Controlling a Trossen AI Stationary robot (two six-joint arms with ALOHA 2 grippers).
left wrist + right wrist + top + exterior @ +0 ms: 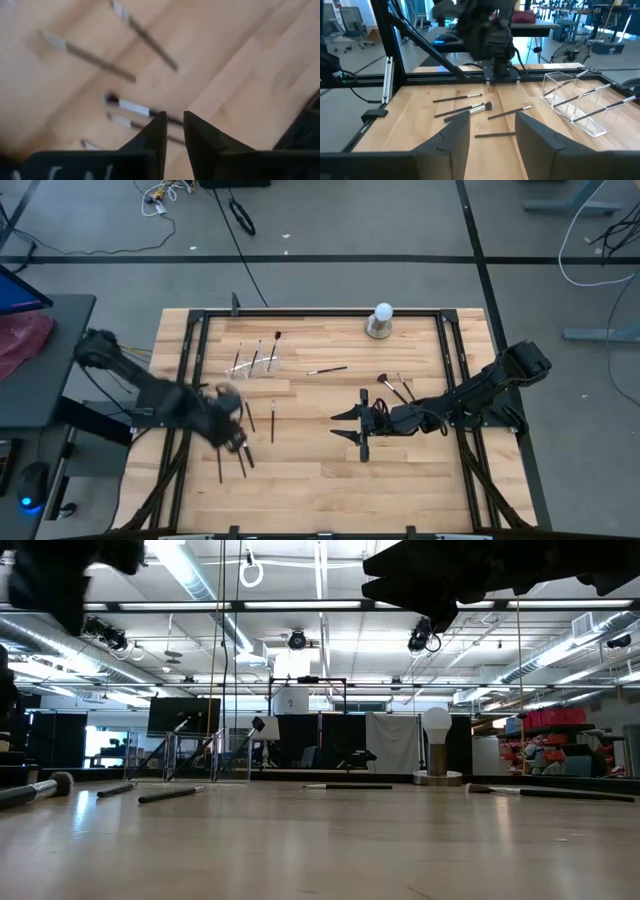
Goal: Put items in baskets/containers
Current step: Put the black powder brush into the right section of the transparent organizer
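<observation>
Dark left gripper (pixel 238 442) moves high over loose brushes (pixel 246 452), well toward the near edge from the clear holder (pixel 256 363). Fingers (pixel 156 134) nearly together with a slim gap; looks like no brush between them (blur, can't be sure). Right gripper (pixel 347 426) is held high over mid-table, jaws spread, holding nothing.

Holder has approx. three brushes (pixel 592 104) leaning in it. One brush (pixel 326 369) lies betw. holder and white ball on grey base (pixel 380 321); two more (pixel 395 387) lie beyond the right gripper from the holder. Wooden table (pixel 300 480) is bare along the near edge.
</observation>
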